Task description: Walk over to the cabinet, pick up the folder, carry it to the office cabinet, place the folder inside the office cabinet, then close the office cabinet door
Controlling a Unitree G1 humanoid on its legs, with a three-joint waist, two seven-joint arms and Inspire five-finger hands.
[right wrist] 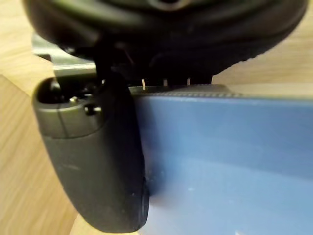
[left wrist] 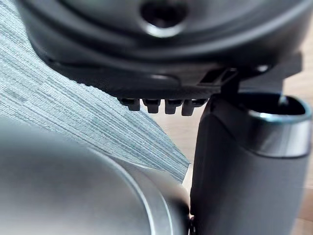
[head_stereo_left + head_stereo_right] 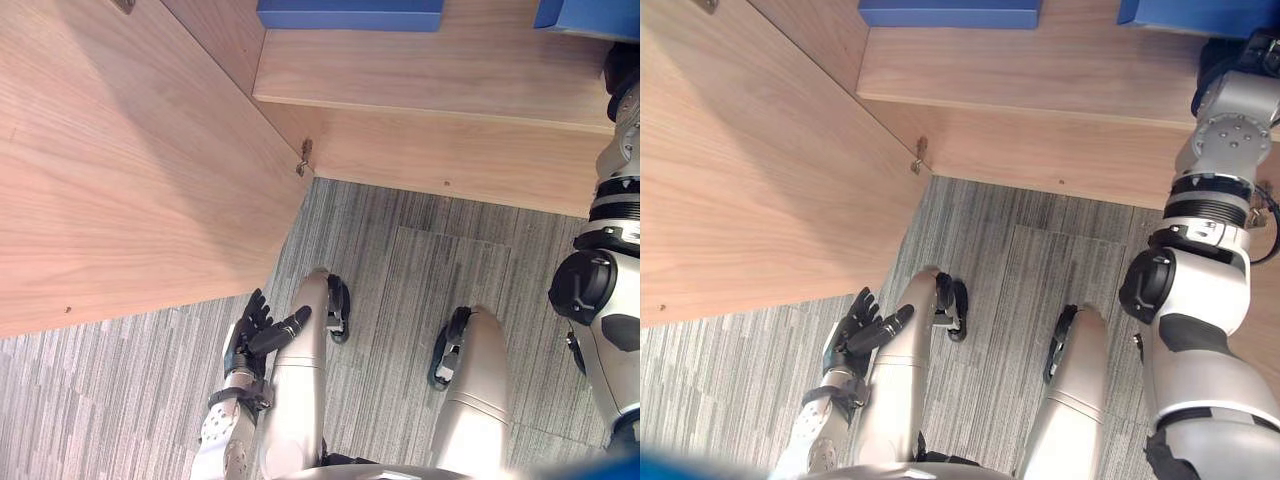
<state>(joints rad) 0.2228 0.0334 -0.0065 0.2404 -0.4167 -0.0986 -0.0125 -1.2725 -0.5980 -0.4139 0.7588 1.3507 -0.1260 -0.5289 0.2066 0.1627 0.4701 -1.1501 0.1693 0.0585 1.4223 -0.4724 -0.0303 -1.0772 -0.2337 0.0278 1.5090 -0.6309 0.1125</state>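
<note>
Floor: grey, fine-striped carpet [image 3: 400, 290] across the lower half of the head views, from 3 o'clock round to 9 o'clock, with a squarish seam near the centre.
Office cabinet door: broad pale wood panel [image 3: 120, 180], swung open and taking up the 9 to 11 o'clock part of the head views; its lower edge runs above the carpet.
Metal fitting: small silver piece [image 3: 304, 157] at the door's corner where it meets the cabinet, just above centre.
Cabinet shelf: pale wood board [image 3: 420, 75] inside the cabinet at 12 to 2 o'clock, with a plain wood front below it reaching down to the carpet.
Blue folder: flat blue face [image 1: 225, 161], seen in the head views at 1 o'clock in the upper corner [image 3: 590, 15], over the shelf. Whether it rests on the board cannot be told.
Second blue folder: blue slab [image 3: 350, 14] at 12 o'clock on the shelf, well apart from the first.
Right hand: dark hand [image 1: 93, 156] raised to 2 o'clock at the end of the lifted arm. It is clamped on the blue folder, with the thumb flat against the near face and fingertips [image 1: 165, 82] peeking past the top edge on the far side.
Left hand: dark hand [image 3: 250, 335] hanging low at 7 o'clock over the carpet, below the door's edge, fingers spread and relaxed, holding nothing.
</note>
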